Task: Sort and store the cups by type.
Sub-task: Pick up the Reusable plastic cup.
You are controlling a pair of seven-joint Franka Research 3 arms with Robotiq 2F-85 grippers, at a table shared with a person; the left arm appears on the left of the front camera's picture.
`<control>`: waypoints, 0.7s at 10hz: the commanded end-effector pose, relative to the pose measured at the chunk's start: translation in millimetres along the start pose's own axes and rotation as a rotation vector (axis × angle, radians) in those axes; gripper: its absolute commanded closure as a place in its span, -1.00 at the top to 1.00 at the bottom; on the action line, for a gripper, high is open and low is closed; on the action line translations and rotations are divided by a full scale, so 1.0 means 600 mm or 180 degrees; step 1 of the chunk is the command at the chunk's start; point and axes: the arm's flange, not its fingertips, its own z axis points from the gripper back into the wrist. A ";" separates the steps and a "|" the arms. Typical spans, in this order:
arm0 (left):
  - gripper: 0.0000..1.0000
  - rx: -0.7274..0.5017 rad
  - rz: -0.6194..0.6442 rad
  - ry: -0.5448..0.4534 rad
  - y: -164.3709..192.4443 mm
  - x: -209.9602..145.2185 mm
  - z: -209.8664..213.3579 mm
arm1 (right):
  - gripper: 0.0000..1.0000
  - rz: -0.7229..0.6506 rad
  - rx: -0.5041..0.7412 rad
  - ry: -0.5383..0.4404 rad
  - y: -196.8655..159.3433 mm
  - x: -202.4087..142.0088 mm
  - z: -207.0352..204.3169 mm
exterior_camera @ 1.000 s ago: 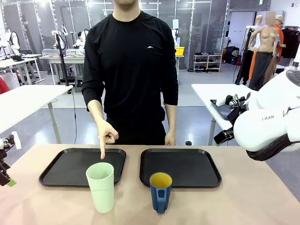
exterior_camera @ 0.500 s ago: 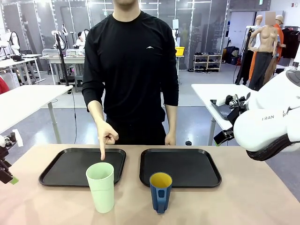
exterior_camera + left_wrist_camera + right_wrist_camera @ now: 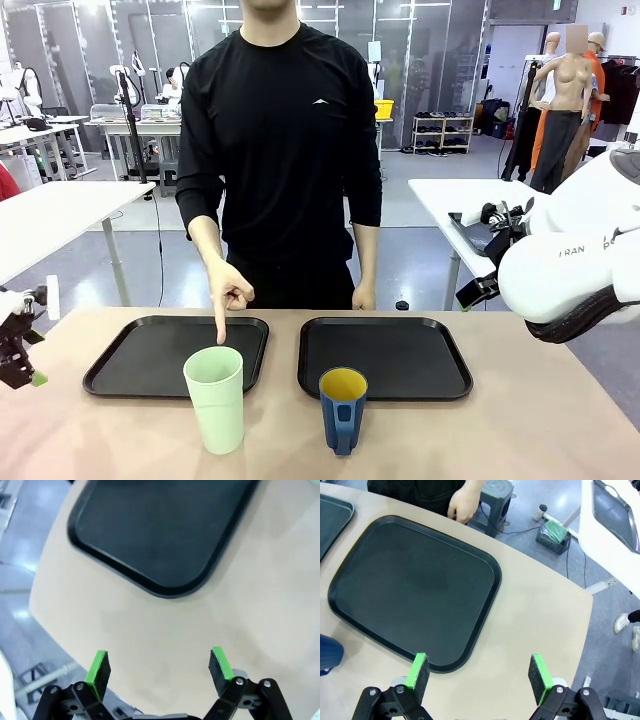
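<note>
At the front of the worktop (image 3: 540, 430) the mint-green tumbler (image 3: 214, 398) and the dark blue mug (image 3: 342, 408) stand upright and apart, each just before a black tray. The left fingers (image 3: 99, 666), spread and empty, hang over bare worktop beside a corner of the left tray (image 3: 160, 530), well apart from the tumbler. The right fingers (image 3: 418, 671), likewise spread and empty, hang over a near corner of the right tray (image 3: 415, 590), with the mug off to one side. Behind the tumbler a person's hand (image 3: 228, 288) points down at its rim.
</note>
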 end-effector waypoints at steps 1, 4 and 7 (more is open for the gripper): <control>1.00 -0.0238 -0.0566 -0.0014 -0.103 -0.053 -0.007 | 1.00 -0.0013 0.0004 -0.0006 -0.001 -0.003 -0.001; 1.00 -0.0696 -0.1121 -0.0139 -0.119 -0.051 -0.002 | 1.00 -0.0013 0.0004 -0.0006 -0.001 -0.003 -0.001; 1.00 -0.0973 -0.1293 -0.0649 -0.129 -0.044 -0.026 | 1.00 -0.0013 0.0004 -0.0006 -0.001 -0.003 -0.001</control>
